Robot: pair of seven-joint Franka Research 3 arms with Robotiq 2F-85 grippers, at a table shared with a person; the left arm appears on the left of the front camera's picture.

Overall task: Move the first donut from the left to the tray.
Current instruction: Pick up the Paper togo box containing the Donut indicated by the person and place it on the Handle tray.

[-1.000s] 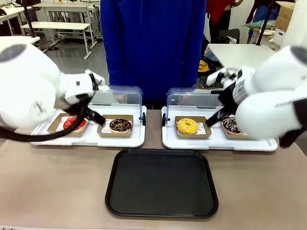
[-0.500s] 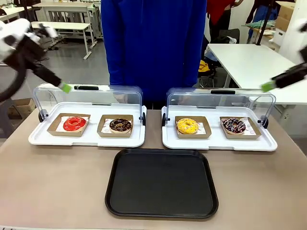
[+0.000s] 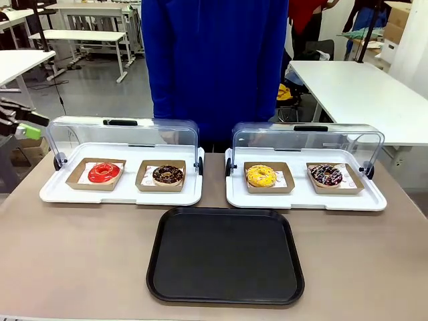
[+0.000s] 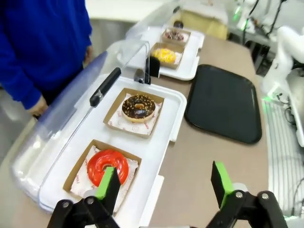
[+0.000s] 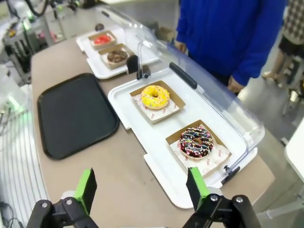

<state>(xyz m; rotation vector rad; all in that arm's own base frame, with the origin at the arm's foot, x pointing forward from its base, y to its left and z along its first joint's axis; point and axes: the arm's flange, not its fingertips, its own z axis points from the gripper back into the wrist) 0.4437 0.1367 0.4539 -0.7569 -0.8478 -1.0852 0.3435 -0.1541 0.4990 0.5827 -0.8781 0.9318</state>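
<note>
Since the red donut (image 4: 96, 166) lies untouched, well apart from the black tray (image 4: 223, 102), the left gripper (image 4: 165, 178) hangs up beside it, jaws spread wide and empty, moving up and away.

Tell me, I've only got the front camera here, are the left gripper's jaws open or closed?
Observer: Open. In the left wrist view the left gripper has its jaws wide apart, with nothing between them.
Operator: What is it pointing at?
Observer: That camera looks down on the red donut, close ahead of one fingertip.
Operator: And the right gripper?
Observer: The right gripper is open too, over the table, short of the sprinkled donut.
</note>
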